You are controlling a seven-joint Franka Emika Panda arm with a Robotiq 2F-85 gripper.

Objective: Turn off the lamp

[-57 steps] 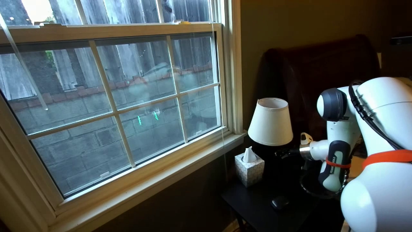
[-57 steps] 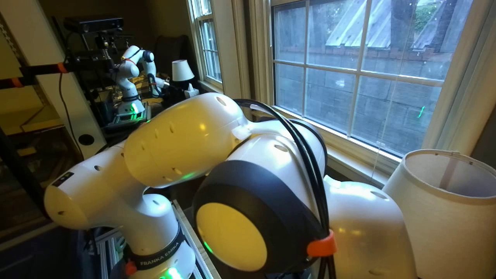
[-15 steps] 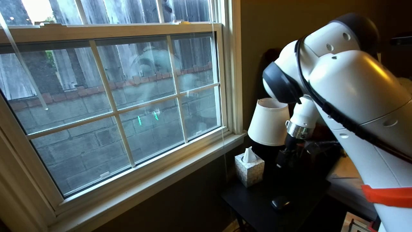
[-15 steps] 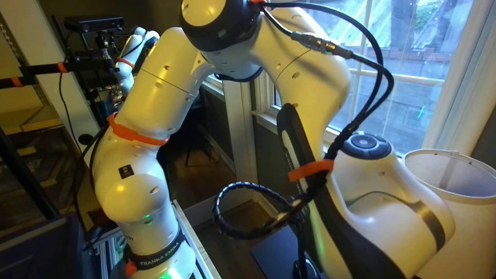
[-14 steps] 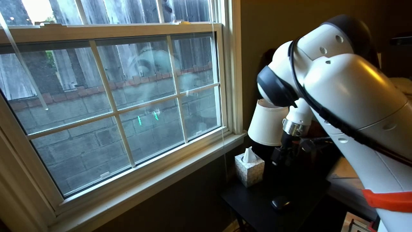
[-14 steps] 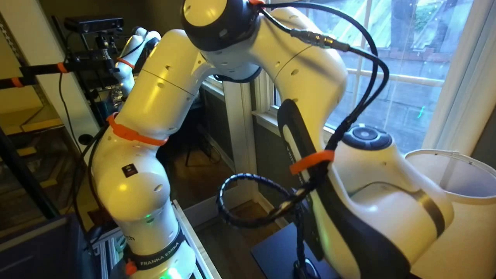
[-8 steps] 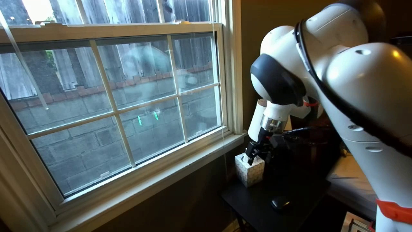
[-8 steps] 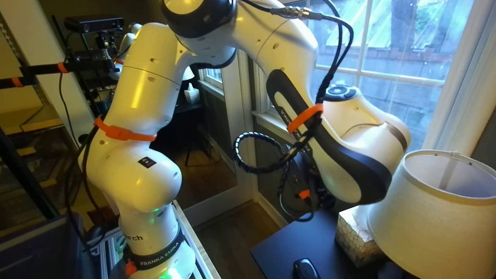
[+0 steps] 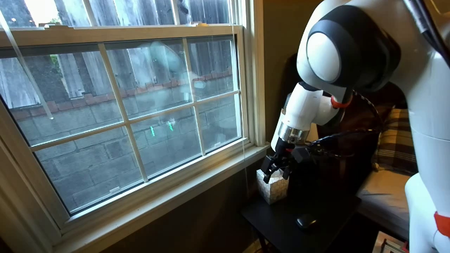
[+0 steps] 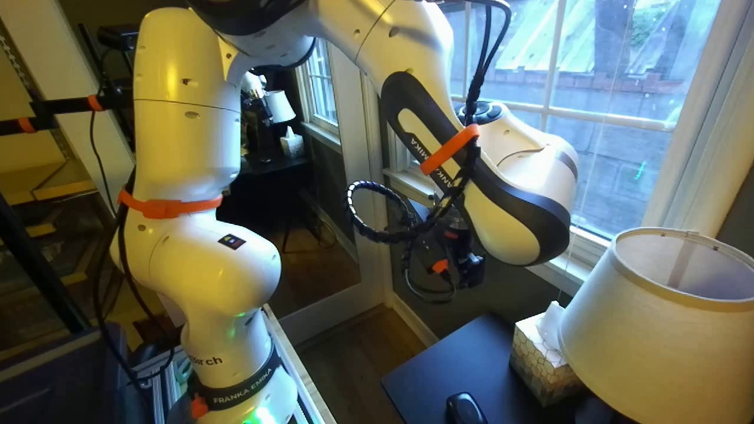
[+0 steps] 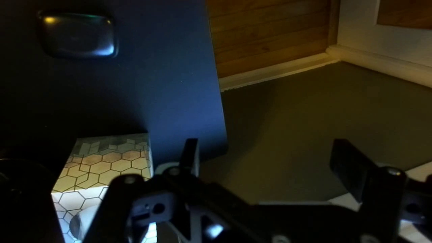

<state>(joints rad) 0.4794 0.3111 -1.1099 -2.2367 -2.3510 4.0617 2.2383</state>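
In an exterior view the lamp [image 10: 665, 330] stands on the right, its pale shade upright and showing no bright glow; its lower part is hidden. My arm covers most of the lamp [image 9: 276, 137] in an exterior view, leaving a strip of shade. Pointing down, my gripper [image 10: 471, 274] hangs well apart from the shade, on the window side. In the wrist view my gripper [image 11: 267, 152] is wide open, with only wall behind the gap between its fingers [image 11: 191, 152]. The lamp's switch is not visible in any view.
A hexagon-patterned tissue box [image 11: 101, 165] stands beside the lamp, close to my left finger in the wrist view. A black mouse-like object [image 10: 464, 407] lies on the dark table [image 10: 453, 359]. The window sill [image 9: 168, 196] and wall border the table. A cable loops [image 10: 377, 235] from the arm.
My gripper has left the spot beside the lamp, turned downward and swung toward the window, higher than the tissue box. The upper arm has risen. Lamp and tissue box have stayed put.
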